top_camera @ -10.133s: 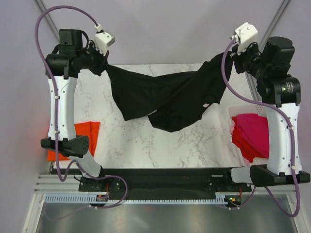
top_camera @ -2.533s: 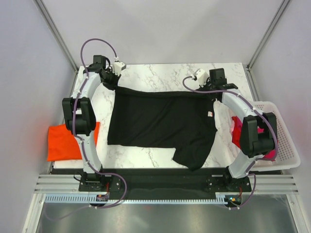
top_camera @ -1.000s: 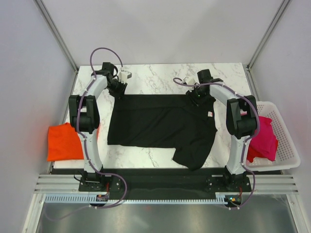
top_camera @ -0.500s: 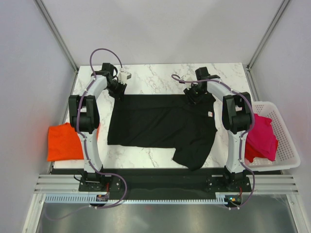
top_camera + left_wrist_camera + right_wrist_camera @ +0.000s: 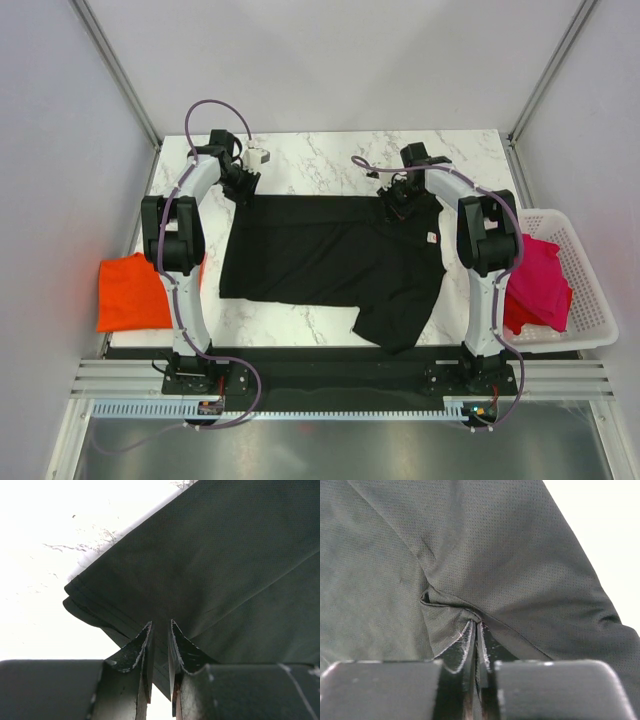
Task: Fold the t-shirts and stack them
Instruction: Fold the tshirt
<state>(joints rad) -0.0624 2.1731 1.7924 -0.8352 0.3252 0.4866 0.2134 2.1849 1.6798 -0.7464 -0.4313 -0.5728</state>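
Note:
The black t-shirt (image 5: 330,255) lies spread flat on the marble table (image 5: 320,155), its white neck label (image 5: 431,237) at the right. My left gripper (image 5: 243,190) is slightly open over its far left corner; in the left wrist view the fingertips (image 5: 160,630) are apart, with nothing between them. My right gripper (image 5: 396,205) is shut on a small fold at its far edge, as the right wrist view (image 5: 476,626) shows. The orange t-shirt (image 5: 130,292) lies folded at the left edge. The magenta-pink t-shirt (image 5: 540,285) sits crumpled in the basket.
The white slatted basket (image 5: 590,290) stands off the table's right edge. One sleeve (image 5: 395,320) of the black shirt hangs towards the near edge. Bare marble shows beyond the shirt's far edge. Frame posts stand at the far corners.
The black shirt, held up stretched between both grippers ten seconds ago, now lies flat on the table. Both arms have lowered to its far edge; the right gripper has shifted slightly left.

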